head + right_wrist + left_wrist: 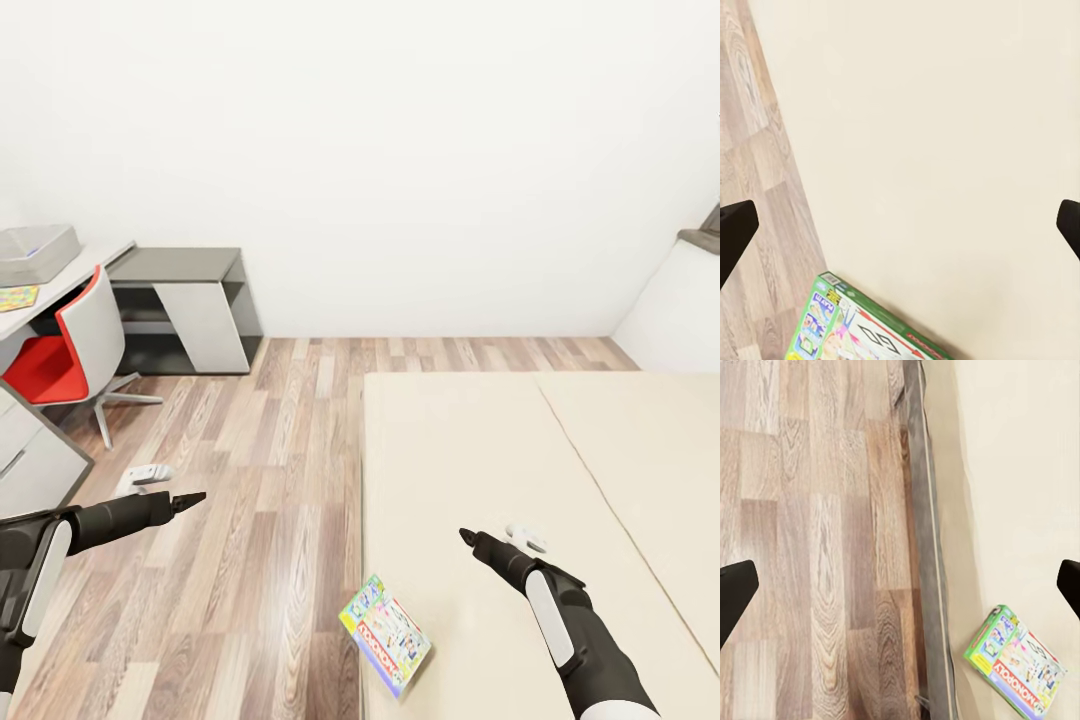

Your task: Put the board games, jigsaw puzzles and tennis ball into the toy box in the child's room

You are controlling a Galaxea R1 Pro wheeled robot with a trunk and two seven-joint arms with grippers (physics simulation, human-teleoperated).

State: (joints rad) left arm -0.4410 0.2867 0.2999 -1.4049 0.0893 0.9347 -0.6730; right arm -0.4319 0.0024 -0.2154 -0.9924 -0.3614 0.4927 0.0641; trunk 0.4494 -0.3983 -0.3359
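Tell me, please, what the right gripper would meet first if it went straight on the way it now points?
Probably the bare bed: the right gripper, open, looks down onto its cream surface, with the Monopoly box off to one side of that line.

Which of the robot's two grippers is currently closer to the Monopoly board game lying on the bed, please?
Right. The right gripper hovers over the bed just beyond the Monopoly board game; the left gripper hangs over the floor, farther off.
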